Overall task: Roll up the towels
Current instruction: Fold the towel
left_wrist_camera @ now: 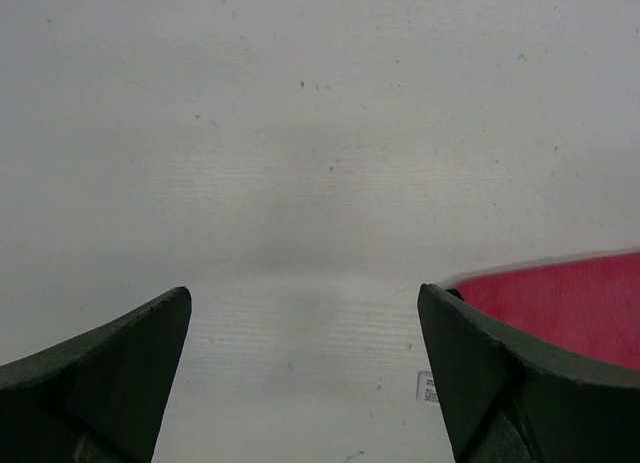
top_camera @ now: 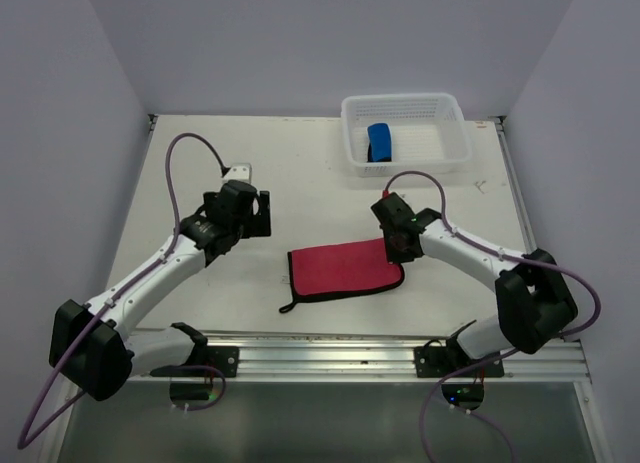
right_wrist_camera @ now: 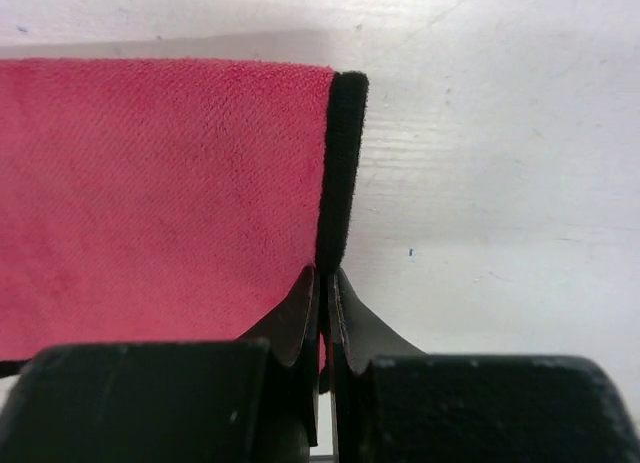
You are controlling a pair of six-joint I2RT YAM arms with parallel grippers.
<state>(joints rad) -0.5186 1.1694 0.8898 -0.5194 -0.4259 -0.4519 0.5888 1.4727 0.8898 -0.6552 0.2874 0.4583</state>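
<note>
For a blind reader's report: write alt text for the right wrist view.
The right pincer is shut on the dark edging of a flat pink-red cloth towel lying on a white table.

site: lab test cell, I'd say | cues: bare walls (top_camera: 60, 133) round white counter (top_camera: 300, 178); left arm (top_camera: 150, 273), right arm (top_camera: 470, 248) on rail (top_camera: 330, 351)

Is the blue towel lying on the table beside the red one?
No, the blue towel sits inside the white basket, apart from the flat red towel.
</note>
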